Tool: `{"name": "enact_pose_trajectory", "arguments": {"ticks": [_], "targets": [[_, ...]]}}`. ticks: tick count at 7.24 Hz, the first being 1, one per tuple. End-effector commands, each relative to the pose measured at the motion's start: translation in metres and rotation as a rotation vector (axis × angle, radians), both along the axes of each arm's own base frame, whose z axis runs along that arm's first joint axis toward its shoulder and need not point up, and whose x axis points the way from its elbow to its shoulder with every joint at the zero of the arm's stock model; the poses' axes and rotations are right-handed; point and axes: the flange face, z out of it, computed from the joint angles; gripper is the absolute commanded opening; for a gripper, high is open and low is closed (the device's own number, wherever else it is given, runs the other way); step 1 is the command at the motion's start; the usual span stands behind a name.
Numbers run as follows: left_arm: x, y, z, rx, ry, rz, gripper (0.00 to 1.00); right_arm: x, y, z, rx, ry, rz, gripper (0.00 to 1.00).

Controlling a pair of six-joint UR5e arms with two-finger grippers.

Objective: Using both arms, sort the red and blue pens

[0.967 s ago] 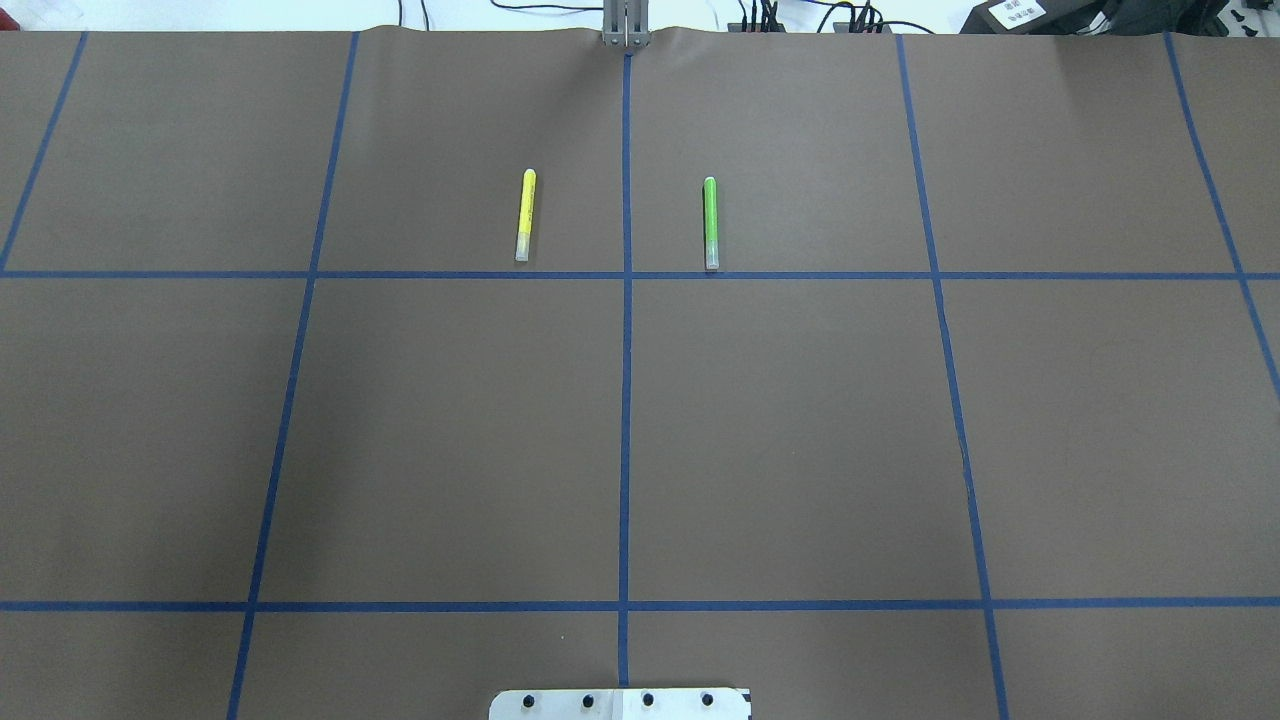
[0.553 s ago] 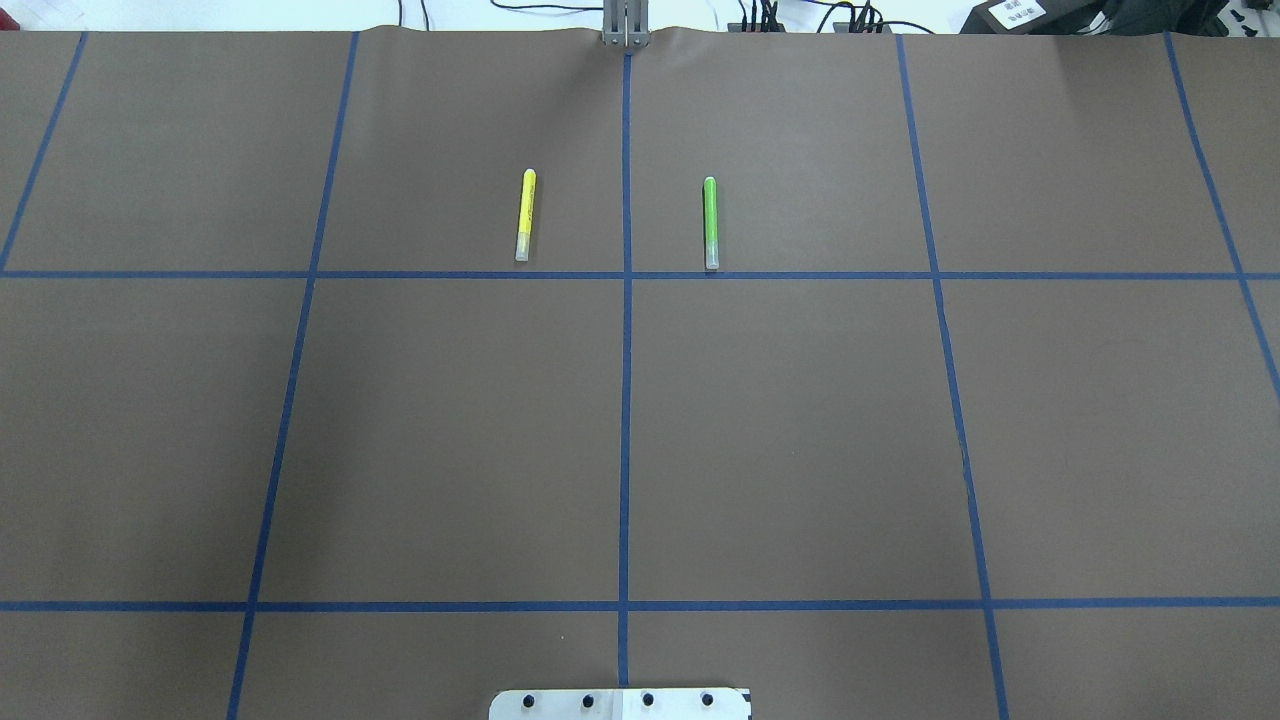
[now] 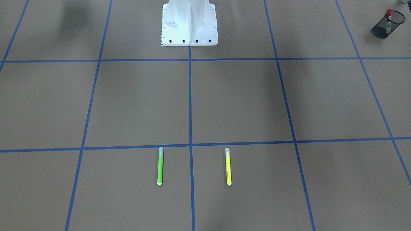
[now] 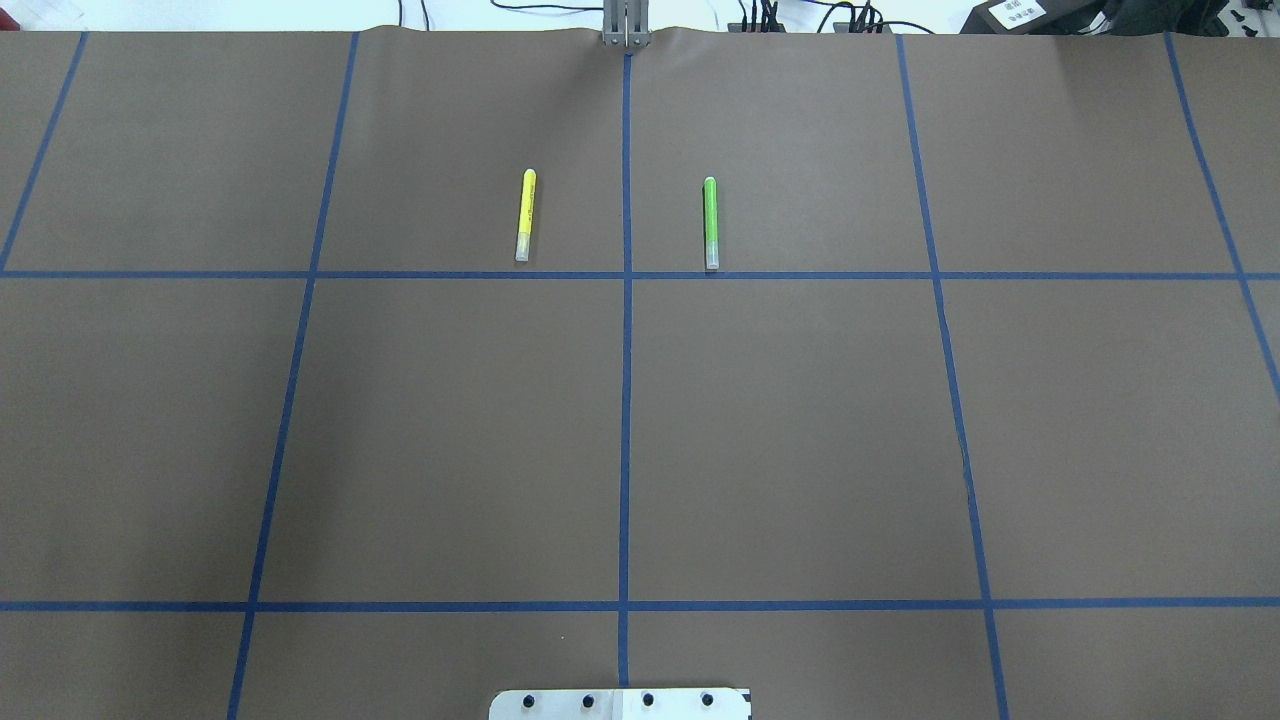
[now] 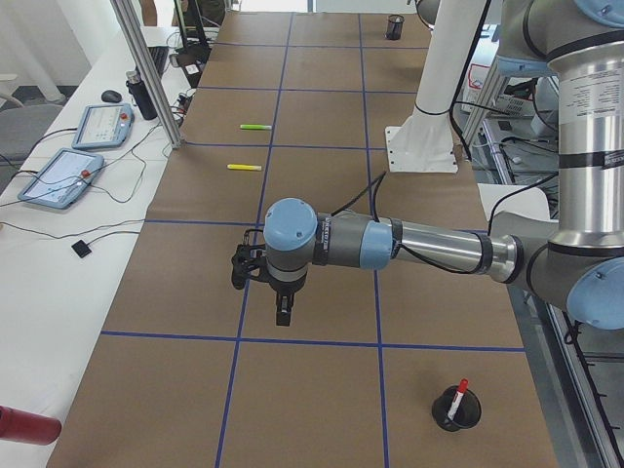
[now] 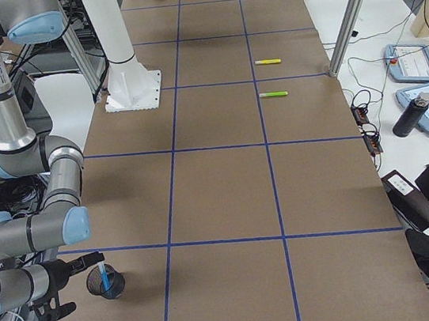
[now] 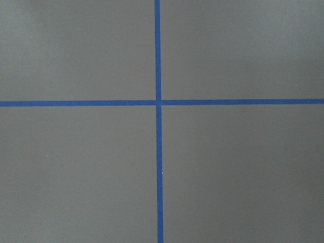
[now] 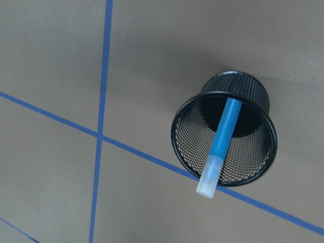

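Note:
The red pen [image 5: 457, 397] stands cap up in a black mesh cup [image 5: 458, 416] near the table's left end, and also shows in the front-facing view as the red pen [image 3: 388, 14]. The blue pen [image 8: 220, 146] leans in another black mesh cup [image 8: 185, 147] at the right end, its grey cap sticking out. My left gripper [image 5: 261, 292] hangs over bare table, away from its cup. My right gripper [image 6: 61, 292] is right beside the blue pen's cup [image 6: 111, 289]. Both grippers show only in side views, so I cannot tell whether either is open or shut.
A yellow highlighter [image 4: 525, 215] and a green highlighter [image 4: 710, 222] lie parallel on the far middle squares, either side of the centre tape line. The white pedestal base [image 3: 189, 24] stands at the near middle edge. Tablets, a bottle and cables sit on the operators' side bench.

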Motion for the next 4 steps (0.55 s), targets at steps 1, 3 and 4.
{"name": "enact_pose_trajectory", "arguments": {"ticks": [1, 3, 4], "targets": [[0.0, 0.004, 0.005, -0.011, 0.002, 0.0, 1.0, 0.018, -0.053, -0.001, 0.115, 0.113, -0.069, 1.0], [0.0, 0.004, 0.006, -0.012, 0.002, 0.0, 1.0, 0.027, -0.101, -0.007, 0.263, 0.244, -0.174, 1.0], [0.0, 0.004, 0.006, -0.012, 0.002, 0.0, 1.0, 0.029, -0.126, -0.013, 0.344, 0.299, -0.219, 1.0]]}}
